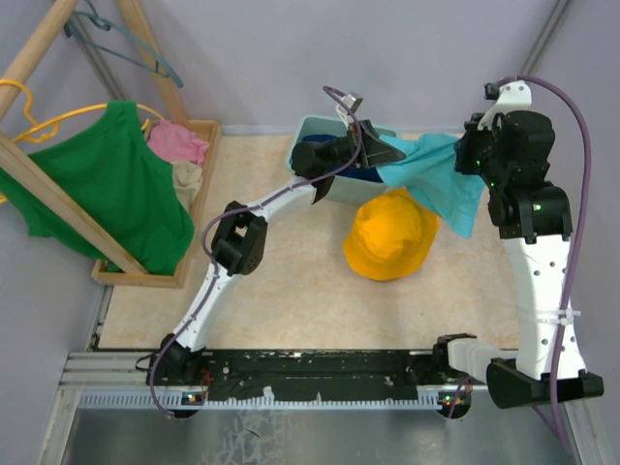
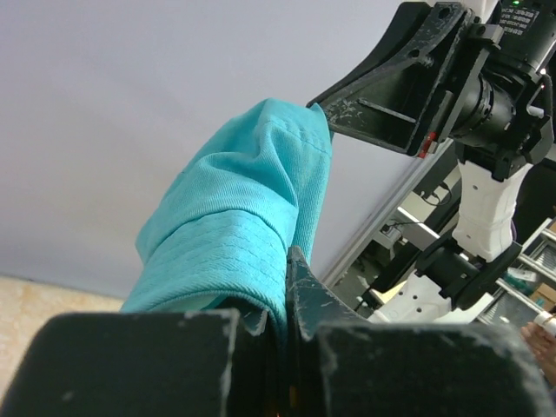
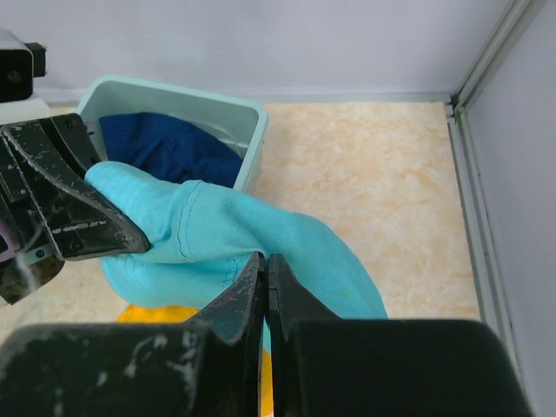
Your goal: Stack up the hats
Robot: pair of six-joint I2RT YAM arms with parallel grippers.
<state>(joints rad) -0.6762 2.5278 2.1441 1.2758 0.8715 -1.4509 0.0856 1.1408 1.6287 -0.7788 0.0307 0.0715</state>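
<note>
Done: no stack yet | Held: soft teal bucket hat (image 1: 436,184) in the air, left claw (image 2: 285,287) and right claw (image 3: 266,274) both clenched on it | To do: orange-yellow fabric bucket hat (image 1: 389,235) on surface (image 1: 281,291) at its 7 o'clock; navy blue fabric hat (image 3: 165,148) in pale box (image 3: 254,143) at 10 o'clock | Room: open at 6, wall (image 3: 521,174) near 3 o'clock

The teal hat (image 1: 431,184) stretches between left arm (image 1: 232,242) and right arm (image 1: 528,208), beside the orange-yellow hat (image 1: 390,237).
</note>
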